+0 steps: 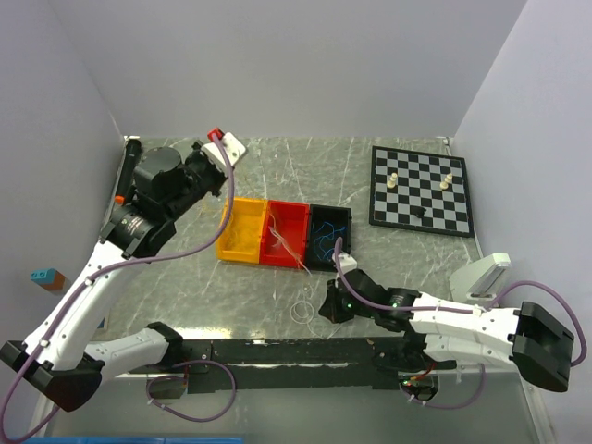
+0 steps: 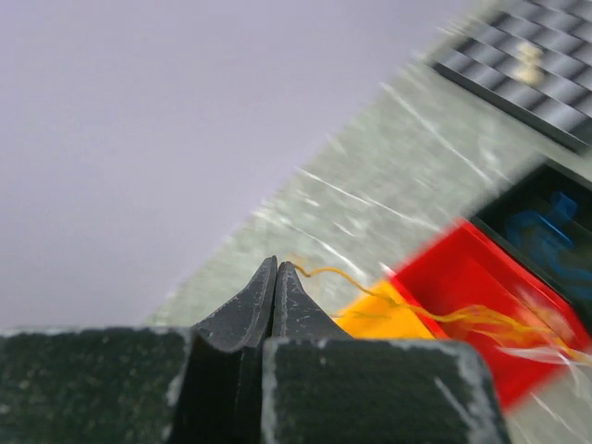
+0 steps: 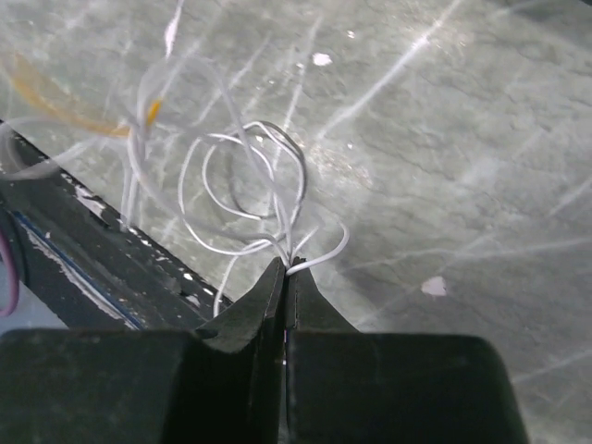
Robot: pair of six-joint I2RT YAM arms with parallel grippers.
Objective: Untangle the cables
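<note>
- Left gripper (image 2: 277, 268): fingers pressed together, tips pinching the end of the yellow cable (image 2: 319, 271). It is raised above the far left of the table (image 1: 277, 166).
- Yellow cable: thin. It runs from the left fingertips through the air, over the yellow bin (image 2: 384, 324) and across the red bin (image 2: 462, 277). The far end is blurred in the left wrist view.
- Right gripper (image 3: 285, 268): fingers clamped flat against each other, with the white cable (image 3: 324, 259) nipped at their tips. It is low over the table, in front of the black bin (image 1: 328, 239).
- White cable: several loose overlapping loops fanning out from the right fingertips. They lie on or just over the table, beside the black rail (image 3: 83, 250) at the near edge.
- White strands (image 1: 282, 242): in the air above the red bin, tangled with the yellow cable.
- Blue cable (image 2: 541, 231): a small tangle inside the black bin, apart from both grippers.
- Bins: yellow, red and black, touching side by side in a row at mid-table.
- Chessboard (image 1: 421, 190): far right of the table, carrying a few pieces, well apart from the bins.
</note>
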